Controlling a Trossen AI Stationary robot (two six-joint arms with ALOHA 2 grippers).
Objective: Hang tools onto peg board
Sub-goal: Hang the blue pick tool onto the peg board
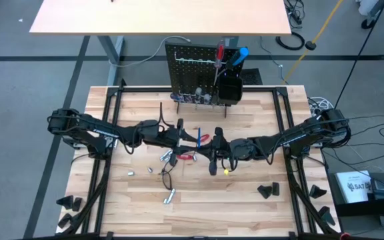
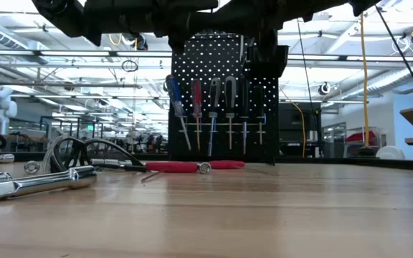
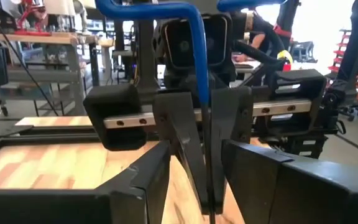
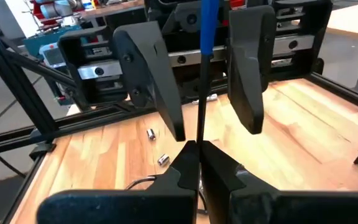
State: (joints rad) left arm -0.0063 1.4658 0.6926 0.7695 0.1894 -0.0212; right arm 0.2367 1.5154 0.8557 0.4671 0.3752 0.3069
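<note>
A blue T-handled tool point(image 3: 191, 37) with a thin dark shaft stands upright between my two grippers over the table's middle point(image 1: 199, 138). My right gripper point(image 4: 201, 163) is shut on its shaft. My left gripper point(image 3: 207, 186) faces it from the table's left and is open, one finger on either side of the tool, touching nothing. The black peg board point(image 1: 192, 67) stands at the table's far edge on its feet, with several tools hanging on its hooks point(image 2: 214, 107) and a red and a blue handle by its bin point(image 1: 231, 57). My right gripper pinches the tool's dark shaft point(image 4: 200, 127) between its two fingers, below the blue handle. The fingers come level from the table's right side and lie across the shaft. The tool stands upright, blue handle on top. Its lower end is hidden.
Red-handled pliers point(image 1: 191, 157) and several silver bits point(image 1: 169, 197) lie on the wood near the middle, seen also in the low view point(image 2: 192, 166). A long silver tool point(image 2: 34, 183) lies at the near left. Black wedge blocks point(image 1: 267, 191) sit at the near right and near left point(image 1: 69, 203).
</note>
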